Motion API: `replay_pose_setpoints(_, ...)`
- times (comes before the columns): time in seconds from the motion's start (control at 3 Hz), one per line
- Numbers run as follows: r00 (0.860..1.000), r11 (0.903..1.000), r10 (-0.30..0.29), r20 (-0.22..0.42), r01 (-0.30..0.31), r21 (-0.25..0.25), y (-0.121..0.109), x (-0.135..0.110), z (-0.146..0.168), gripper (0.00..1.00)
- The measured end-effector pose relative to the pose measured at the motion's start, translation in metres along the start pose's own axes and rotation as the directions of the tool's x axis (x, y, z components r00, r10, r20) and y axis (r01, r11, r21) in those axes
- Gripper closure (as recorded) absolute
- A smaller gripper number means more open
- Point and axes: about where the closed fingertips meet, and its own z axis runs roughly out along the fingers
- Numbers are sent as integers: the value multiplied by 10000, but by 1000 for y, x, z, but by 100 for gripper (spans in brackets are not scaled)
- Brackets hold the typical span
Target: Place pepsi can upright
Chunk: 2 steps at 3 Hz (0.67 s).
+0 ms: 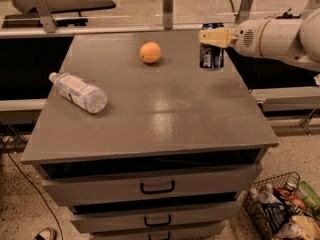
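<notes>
The pepsi can (pixel 211 56) is dark blue with white markings and a silver top. It is held upright above the far right of the grey cabinet top (pixel 165 109). My gripper (pixel 214 36) reaches in from the right on a white arm (pixel 280 36). Its cream fingers (pixel 210 36) are closed across the can's upper half. The can's base is several centimetres above the surface.
An orange (pixel 150 52) lies left of the can at the back. A clear plastic water bottle (pixel 78 92) lies on its side at the left. The cabinet has drawers (pixel 157 186) in front. A wire basket (pixel 280 211) of items stands on the floor at the lower right.
</notes>
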Motion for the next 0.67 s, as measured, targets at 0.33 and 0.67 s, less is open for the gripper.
replay_pose_setpoints(0.33,9974,9898,-699,198,718,-1233,22,18,-9,100)
replay_pose_setpoints(0.67,9913,9649,-1237,452,1308,-2275,41,33,-15,100)
